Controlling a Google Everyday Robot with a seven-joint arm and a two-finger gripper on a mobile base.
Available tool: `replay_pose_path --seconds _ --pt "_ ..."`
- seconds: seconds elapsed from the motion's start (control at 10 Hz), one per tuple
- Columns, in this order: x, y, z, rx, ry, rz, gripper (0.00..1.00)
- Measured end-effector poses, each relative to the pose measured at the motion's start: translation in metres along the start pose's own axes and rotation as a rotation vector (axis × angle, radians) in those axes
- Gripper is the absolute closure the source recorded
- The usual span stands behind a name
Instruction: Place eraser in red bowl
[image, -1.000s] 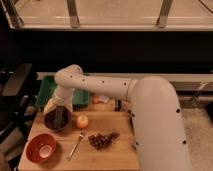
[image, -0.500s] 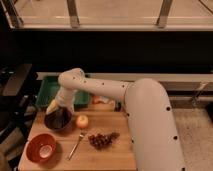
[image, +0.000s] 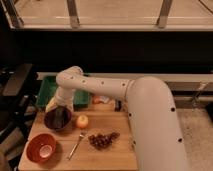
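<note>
Hovering: gripper (image: 59, 114) sits low over the maroon bowl (image: 57, 119), at the table's (image: 107, 157) left rear
Grip state: can't tell, the wrist hides it
Eraser (image: 118, 105): probably the small dark block at the back edge, beside the arm and well apart from both bowls
Red bowl (image: 41, 148): front-left corner, nothing inside, just in front of the maroon one
Why: the wrong bowl is under the tool, so it needs re-targeting
Clutter: apple (image: 82, 121), spoon (image: 76, 145) and grapes (image: 102, 140) lie mid-table
</note>
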Motion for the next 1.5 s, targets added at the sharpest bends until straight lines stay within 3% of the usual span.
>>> replay_pose_path --seconds 0.2,0.4,0.9,1.5 --pt "-0.001 0.006 -0.029 0.001 -0.044 -0.018 0.20" --pt "0.001 0.022 -0.041 -0.026 -0.065 -0.052 0.20" --pt "0.002 0.047 -0.017 -0.111 -0.032 -0.096 0.20" --pt "-0.004 0.000 0.028 -0.132 0.016 -0.004 0.20"
